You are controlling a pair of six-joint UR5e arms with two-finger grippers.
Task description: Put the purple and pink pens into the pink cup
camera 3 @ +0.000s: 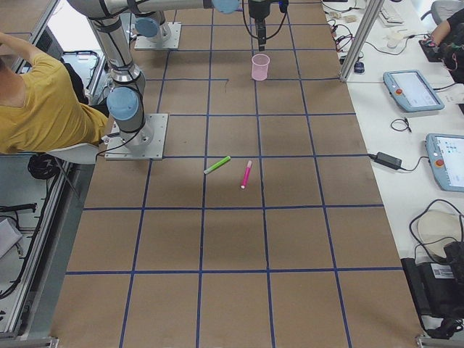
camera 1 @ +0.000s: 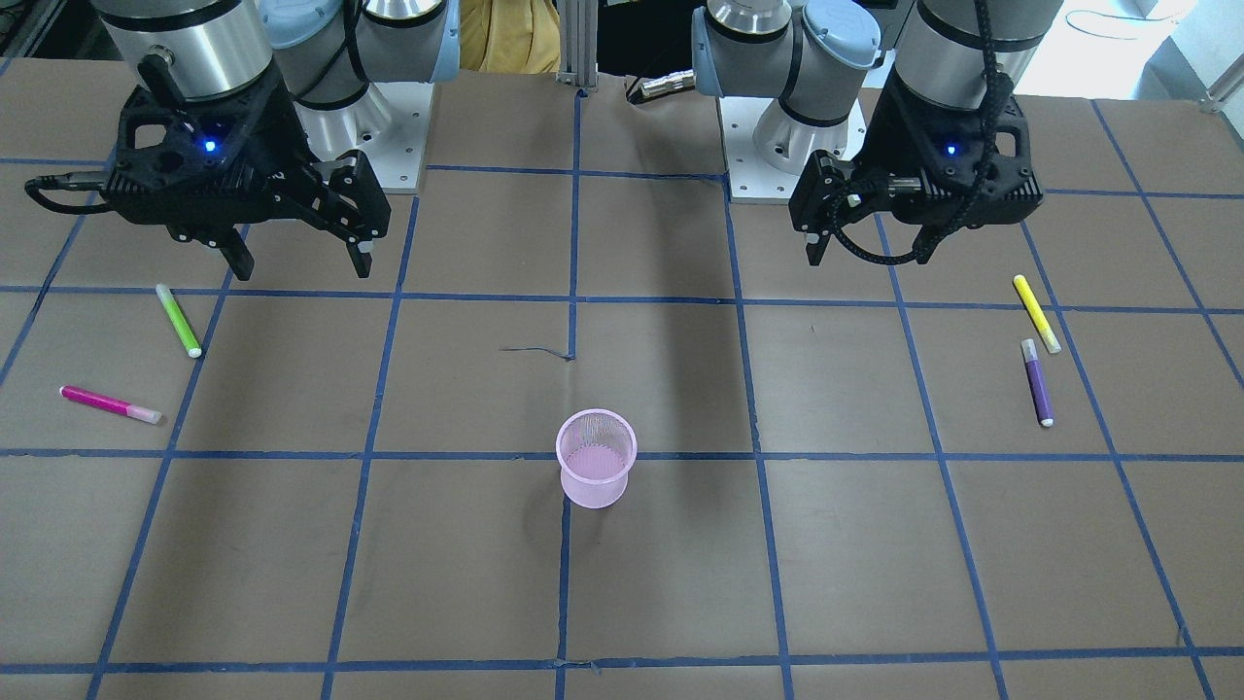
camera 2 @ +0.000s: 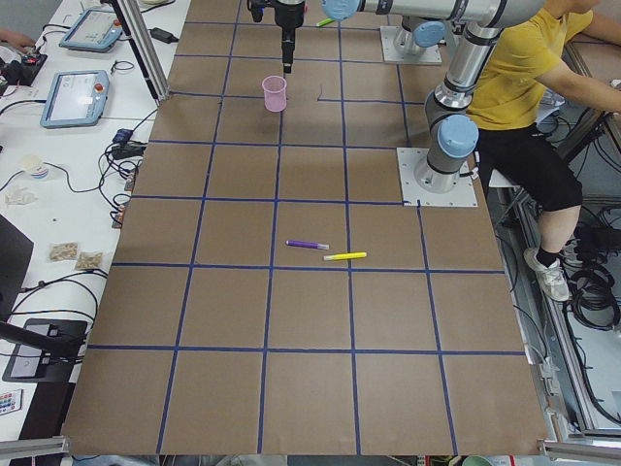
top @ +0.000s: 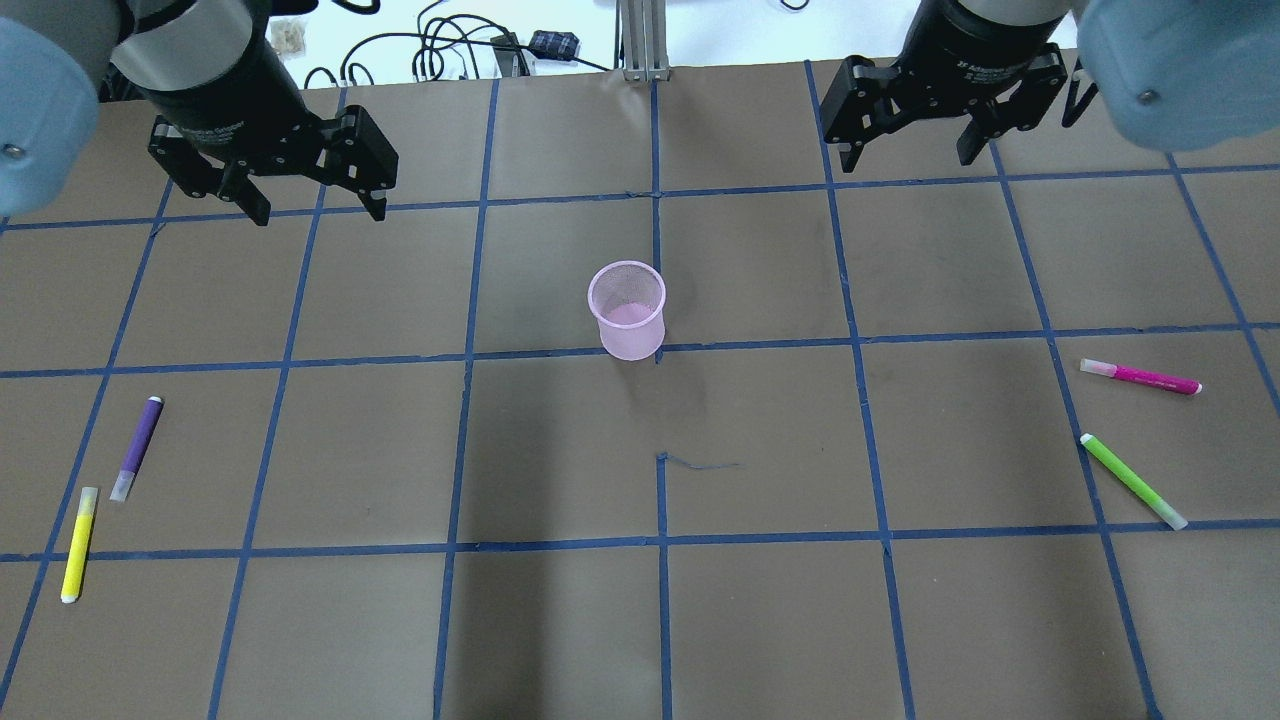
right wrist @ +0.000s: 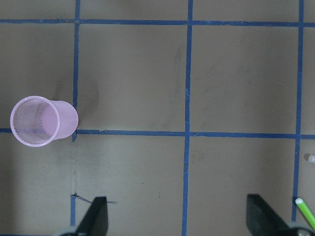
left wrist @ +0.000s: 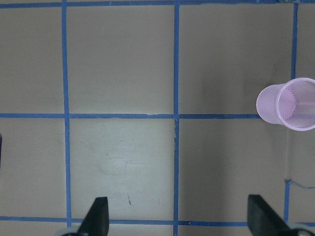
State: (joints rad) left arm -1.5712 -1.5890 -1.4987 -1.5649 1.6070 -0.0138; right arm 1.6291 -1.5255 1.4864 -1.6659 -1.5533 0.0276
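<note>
The pink mesh cup (top: 628, 310) stands upright near the table's middle and looks empty. It also shows in the left wrist view (left wrist: 288, 104) and the right wrist view (right wrist: 43, 121). The purple pen (top: 137, 448) lies flat on my left side, next to a yellow pen (top: 78, 545). The pink pen (top: 1140, 377) lies flat on my right side, near a green pen (top: 1133, 481). My left gripper (top: 318, 210) is open and empty, high above the table beyond the purple pen. My right gripper (top: 908, 158) is open and empty, likewise far from the pink pen.
The brown table top (top: 660, 620) carries a blue tape grid. A person in a yellow shirt (camera 2: 529, 68) sits behind the robot bases. Tablets and cables (camera 2: 73, 97) lie on the side bench beyond the table's far edge.
</note>
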